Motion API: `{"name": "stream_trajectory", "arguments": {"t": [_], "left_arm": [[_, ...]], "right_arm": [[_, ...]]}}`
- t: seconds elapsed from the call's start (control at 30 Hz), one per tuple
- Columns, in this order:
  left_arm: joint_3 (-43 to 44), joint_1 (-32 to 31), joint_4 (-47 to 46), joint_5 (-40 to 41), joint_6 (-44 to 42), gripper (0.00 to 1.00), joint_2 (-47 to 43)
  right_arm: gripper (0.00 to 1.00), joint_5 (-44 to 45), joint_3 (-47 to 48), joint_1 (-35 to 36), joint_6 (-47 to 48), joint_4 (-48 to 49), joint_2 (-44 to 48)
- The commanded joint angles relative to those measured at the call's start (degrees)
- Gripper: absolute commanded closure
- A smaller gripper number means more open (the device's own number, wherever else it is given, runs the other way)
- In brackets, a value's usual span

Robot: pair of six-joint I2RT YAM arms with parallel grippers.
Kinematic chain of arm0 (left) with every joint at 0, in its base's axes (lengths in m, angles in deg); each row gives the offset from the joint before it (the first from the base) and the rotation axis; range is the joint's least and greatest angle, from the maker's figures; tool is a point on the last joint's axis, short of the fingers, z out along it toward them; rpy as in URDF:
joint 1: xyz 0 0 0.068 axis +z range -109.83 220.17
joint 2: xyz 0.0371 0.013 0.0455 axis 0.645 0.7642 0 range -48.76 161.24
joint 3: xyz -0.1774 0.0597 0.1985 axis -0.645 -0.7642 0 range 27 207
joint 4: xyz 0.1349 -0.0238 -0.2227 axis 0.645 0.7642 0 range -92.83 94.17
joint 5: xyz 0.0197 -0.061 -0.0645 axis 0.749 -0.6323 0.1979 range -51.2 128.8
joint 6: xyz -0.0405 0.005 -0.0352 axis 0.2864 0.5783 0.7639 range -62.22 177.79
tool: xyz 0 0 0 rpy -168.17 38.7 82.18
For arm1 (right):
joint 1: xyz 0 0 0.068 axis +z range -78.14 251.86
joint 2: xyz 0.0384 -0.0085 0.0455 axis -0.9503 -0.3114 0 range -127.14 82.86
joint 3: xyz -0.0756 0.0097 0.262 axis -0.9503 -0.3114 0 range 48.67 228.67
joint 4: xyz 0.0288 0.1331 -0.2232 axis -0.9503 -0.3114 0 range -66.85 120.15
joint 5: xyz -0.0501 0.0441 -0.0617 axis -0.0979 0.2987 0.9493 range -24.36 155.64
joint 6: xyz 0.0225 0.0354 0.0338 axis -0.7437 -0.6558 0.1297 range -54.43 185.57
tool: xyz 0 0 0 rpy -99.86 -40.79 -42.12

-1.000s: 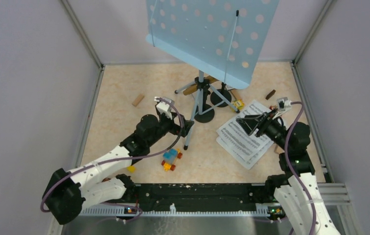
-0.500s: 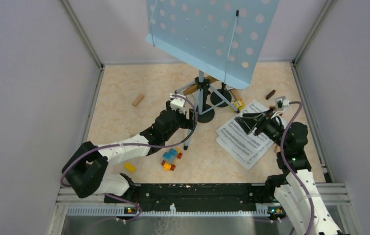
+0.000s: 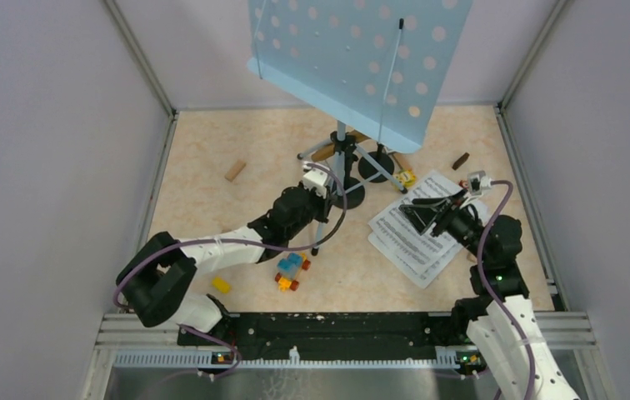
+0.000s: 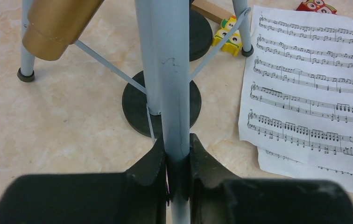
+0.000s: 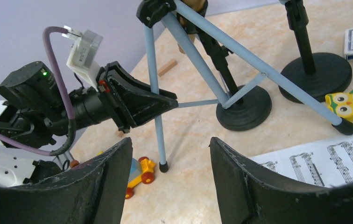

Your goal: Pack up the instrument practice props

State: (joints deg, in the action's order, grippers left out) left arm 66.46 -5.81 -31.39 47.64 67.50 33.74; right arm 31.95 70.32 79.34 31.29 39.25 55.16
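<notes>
The pale-blue perforated music rack (image 3: 353, 58) stands on tripod legs at the back middle. My left gripper (image 3: 323, 205) (image 4: 177, 145) is shut on the near tripod leg (image 4: 170, 70), both pads pressed against the tube. A gold microphone (image 4: 58, 23) shows at the upper left of the left wrist view. Two black round-based mic holders (image 4: 135, 102) (image 5: 317, 74) stand among the legs. White sheet-music pages (image 3: 412, 237) (image 4: 305, 79) lie to the right. Over their left edge my right gripper (image 3: 416, 210) (image 5: 171, 144) hangs open and holds nothing.
A small colourful toy car (image 3: 291, 271) (image 5: 139, 170) sits near the leg's foot, with a yellow block (image 3: 221, 284) further left. A wooden block (image 3: 234, 171) lies at the back left. An owl block (image 5: 352, 105) and a dark block (image 3: 460, 161) lie near the pages. Walls enclose three sides.
My left arm has reached right to the near tripod leg and its jaws have closed on it. The right gripper has barely moved, still open.
</notes>
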Motion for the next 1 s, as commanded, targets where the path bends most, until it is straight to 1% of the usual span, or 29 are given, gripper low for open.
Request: {"name": "stream_trajectory", "arguments": {"t": [0.0, 0.1, 0.2, 0.3, 0.43, 0.5, 0.6, 0.7, 0.8, 0.83, 0.87, 0.9, 0.97], "left_arm": [[-2.6, 0.7, 1.3, 2.1, 1.8, 0.98, -3.7], [-3.8, 0.0, 4.1, 3.8, 2.9, 1.0, -6.7], [-5.3, -1.2, 6.9, 4.8, 4.2, 1.0, -9.4], [-8.3, -2.5, 8.0, 5.7, 6.6, 1.0, -12.4], [-10.4, -4.2, 9.9, 7.2, 8.7, 1.0, -15.0], [-11.0, -4.5, 10.7, 7.6, 9.4, 1.0, -15.9], [-11.4, -4.8, 12.4, 8.2, 10.3, 1.0, -17.4], [-12.3, -4.8, 12.9, 8.6, 10.7, 1.0, -18.8], [-12.6, -4.8, 13.8, 8.7, 10.8, 0.86, -19.2], [-12.6, -4.8, 13.9, 8.6, 10.9, 0.78, -19.4], [-12.7, -4.8, 13.8, 8.7, 11.2, 0.65, -19.6], [-12.9, -4.8, 13.3, 8.7, 11.4, 0.57, -19.7], [-13.0, -4.8, 12.8, 8.6, 11.5, 0.46, -19.8]], "right_arm": [[0.39, 0.9, -0.7, 0.7, -0.3, 0.4, 1.3], [0.39, 1.0, -1.0, 1.1, -1.5, 0.3, 1.1], [0.39, 1.0, -0.9, 2.7, -5.4, 2.1, -1.1], [0.4, 3.7, -0.4, 7.9, -8.6, 5.1, -4.1], [0.41, 18.2, 1.2, 22.1, -9.3, 8.3, -7.9], [0.41, 25.1, 1.5, 27.7, -11.1, 11.5, -10.3], [0.41, 32.9, 1.7, 32.9, -15.8, 18.1, -14.3], [0.42, 38.6, 3.5, 35.0, -20.6, 22.8, -19.0], [0.43, 41.3, 6.8, 35.1, -24.9, 24.3, -23.1], [0.44, 41.9, 7.9, 35.1, -26.4, 24.5, -24.4], [0.44, 42.4, 8.9, 35.1, -27.8, 25.0, -26.2], [0.45, 42.7, 10.0, 35.1, -28.9, 25.6, -27.6], [0.45, 42.3, 12.2, 35.1, -31.0, 26.3, -30.4]]}}
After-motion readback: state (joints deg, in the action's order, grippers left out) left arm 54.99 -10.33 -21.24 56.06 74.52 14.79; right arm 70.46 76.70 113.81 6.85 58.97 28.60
